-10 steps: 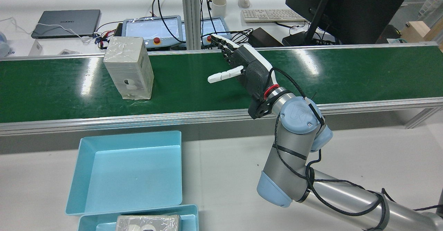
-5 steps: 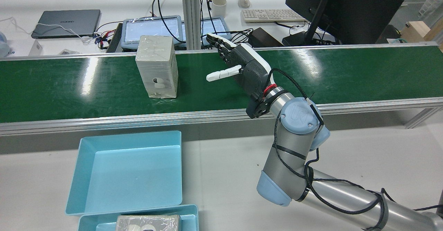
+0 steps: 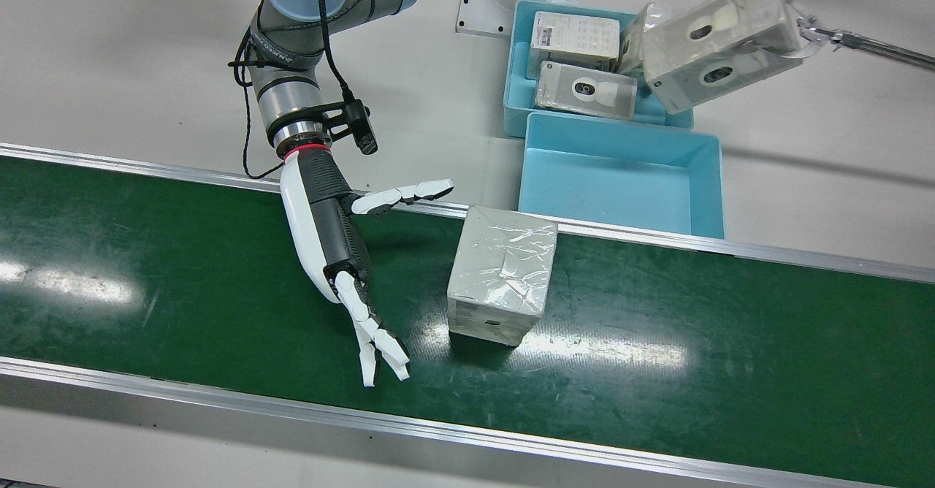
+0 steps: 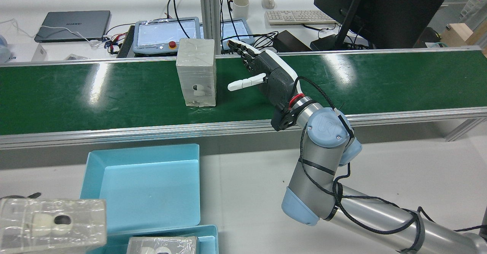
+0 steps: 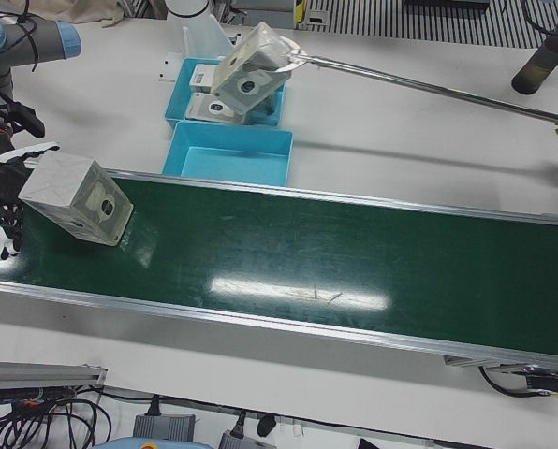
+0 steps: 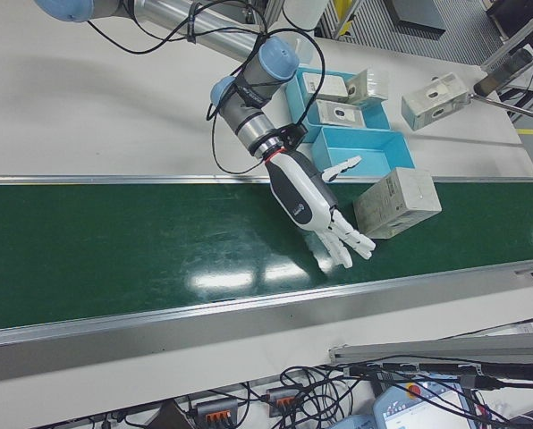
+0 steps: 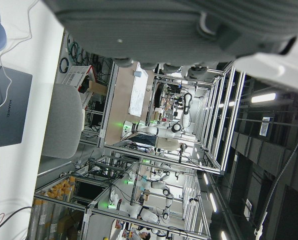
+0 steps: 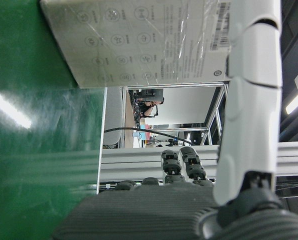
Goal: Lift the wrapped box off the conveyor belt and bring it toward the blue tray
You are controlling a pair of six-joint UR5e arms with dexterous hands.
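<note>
Green conveyor belt (image 3: 657,371) carries the wrapped box (image 3: 502,283) upright, just at 9 o'clock of the right hand (image 3: 332,243). Fingers spread, empty, palm facing the box: likely set to catch it. Blue tray (image 3: 621,181) waits empty on the counter (image 3: 109,57) at 8 o'clock.

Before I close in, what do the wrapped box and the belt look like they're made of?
Wrapped box: likely cardboard under clear, glossy film; it wrinkles and glints on top. Belt: smooth green rubber or PVC, semi-gloss, showing lamp reflections and fine scuffs.

Bright overhead light, glare patches on conveyor belt (image 3: 657,356); views sharp, shadows soft.
</note>
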